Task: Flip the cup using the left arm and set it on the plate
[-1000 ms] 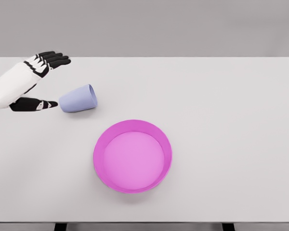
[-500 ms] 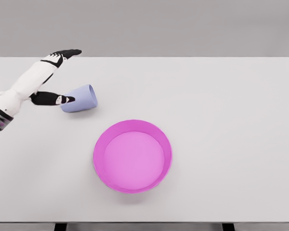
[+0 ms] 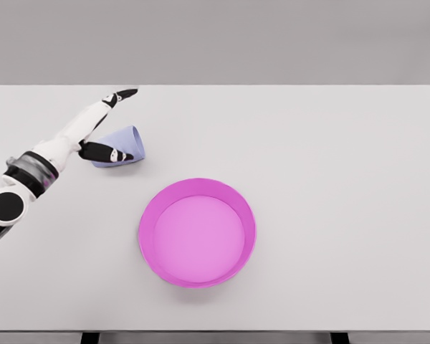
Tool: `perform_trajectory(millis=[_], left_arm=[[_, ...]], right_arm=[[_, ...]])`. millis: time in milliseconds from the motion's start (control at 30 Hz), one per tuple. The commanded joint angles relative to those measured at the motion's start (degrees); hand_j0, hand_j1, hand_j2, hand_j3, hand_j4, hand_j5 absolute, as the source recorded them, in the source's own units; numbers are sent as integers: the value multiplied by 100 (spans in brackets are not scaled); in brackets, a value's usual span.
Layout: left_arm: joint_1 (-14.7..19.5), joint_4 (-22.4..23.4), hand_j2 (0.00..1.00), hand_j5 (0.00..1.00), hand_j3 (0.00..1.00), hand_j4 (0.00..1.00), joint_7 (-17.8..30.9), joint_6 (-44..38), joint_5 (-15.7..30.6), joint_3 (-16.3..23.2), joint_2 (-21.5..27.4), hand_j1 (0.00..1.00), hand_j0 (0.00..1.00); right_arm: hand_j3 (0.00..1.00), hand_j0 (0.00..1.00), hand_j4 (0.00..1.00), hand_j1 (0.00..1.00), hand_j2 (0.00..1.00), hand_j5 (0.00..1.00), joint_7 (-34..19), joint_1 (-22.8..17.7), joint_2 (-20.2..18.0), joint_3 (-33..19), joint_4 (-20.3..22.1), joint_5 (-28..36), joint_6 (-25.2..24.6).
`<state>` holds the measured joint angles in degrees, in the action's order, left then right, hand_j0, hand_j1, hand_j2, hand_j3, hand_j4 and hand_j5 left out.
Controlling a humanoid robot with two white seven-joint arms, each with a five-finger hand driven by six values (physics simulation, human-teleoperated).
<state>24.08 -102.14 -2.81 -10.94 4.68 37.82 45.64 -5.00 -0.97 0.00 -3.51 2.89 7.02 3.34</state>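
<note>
A robot's left hand [image 3: 106,136] straddled a tipped-over cup [image 3: 122,146] on a white tabletop [image 3: 330,158], with a pink plate [image 3: 145,236] nearby.

The pale blue cup lay on its side near the tabletop's left end, its mouth facing right, and nothing could be seen in it. The hand was spread wide rather than clenched: the thumb lay across the cup's near side and the fingers [image 3: 122,94] reached past its far side, so no firm hold showed. The risk appeared to be rolling; a round cup on its side could slip or skid away if the thumb pushed before the fingers closed, or a one-sided squeeze could pop it loose during the flip. The deep-rimmed plate sat near the cup, toward the viewer and to the right, and held nothing. Its raised rim could catch the cup's base if it arrived tilted. The right arm was out of sight.
</note>
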Motion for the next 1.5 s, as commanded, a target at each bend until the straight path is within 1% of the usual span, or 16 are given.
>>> perform_trajectory(millis=[0,167,233,300,433,500,667,833,900,967,1033,1100,1167,1367,1433,1467], left_arm=[[0,19,100,100,100,100,-35,-330,-3,59,-73,100,100],[17,63,100,100,100,100,-70,-585,-20,129,-143,100,100],[96,142,100,100,100,100,-62,-602,-29,182,-231,100,100],[316,212,100,100,100,100,-62,-866,-29,446,-240,100,100],[431,326,100,100,100,100,-70,-1033,-11,613,-310,100,100],[571,335,100,100,100,100,-70,-1200,-11,771,-319,100,100],[598,318,100,100,100,100,-70,-1472,-29,806,-319,100,100],[642,309,100,100,100,100,-79,-1499,-82,850,-310,100,100],[642,318,100,100,100,100,-79,-1508,-266,859,-310,100,100],[685,309,100,100,100,100,-79,-1762,-336,929,-310,100,100],[747,318,100,100,100,100,-88,-1824,-635,1052,-310,100,100],[765,309,100,100,100,100,-88,-1824,-662,1087,-310,100,100],[765,309,100,100,100,100,-88,-1859,-837,1114,-310,100,100],[765,318,100,100,100,100,-79,-1859,-838,1140,-319,100,100],[773,414,100,100,100,100,-79,-1868,-838,1184,-328,100,100],[843,528,100,100,100,100,-79,-1859,-838,1263,-389,100,100]], right_arm=[[100,100,100,100,100,100,-1,0,0,0,1,1,0],[100,100,100,100,100,100,-1,0,0,0,1,1,0],[100,100,100,100,100,100,-1,0,0,0,1,1,0],[100,100,100,100,100,100,-1,0,0,0,1,1,0],[100,100,100,100,100,100,-1,0,0,0,1,1,0],[100,100,100,100,100,100,-1,0,0,0,1,1,0],[100,100,100,100,100,100,-1,0,0,0,1,1,0],[100,100,100,100,100,100,-1,0,0,0,1,1,0],[100,100,100,100,100,100,-1,0,0,0,1,1,0],[100,100,100,100,100,100,-1,0,0,0,1,1,0],[100,100,100,100,100,100,-1,0,0,0,1,1,0],[100,100,100,100,100,100,-1,0,0,0,1,1,0],[100,100,100,100,100,100,-1,0,0,0,1,1,0],[100,100,100,100,100,100,-1,0,0,0,1,1,0],[100,100,100,100,100,100,-1,0,0,0,1,1,0],[100,100,100,100,100,100,-1,0,0,0,1,1,0]])
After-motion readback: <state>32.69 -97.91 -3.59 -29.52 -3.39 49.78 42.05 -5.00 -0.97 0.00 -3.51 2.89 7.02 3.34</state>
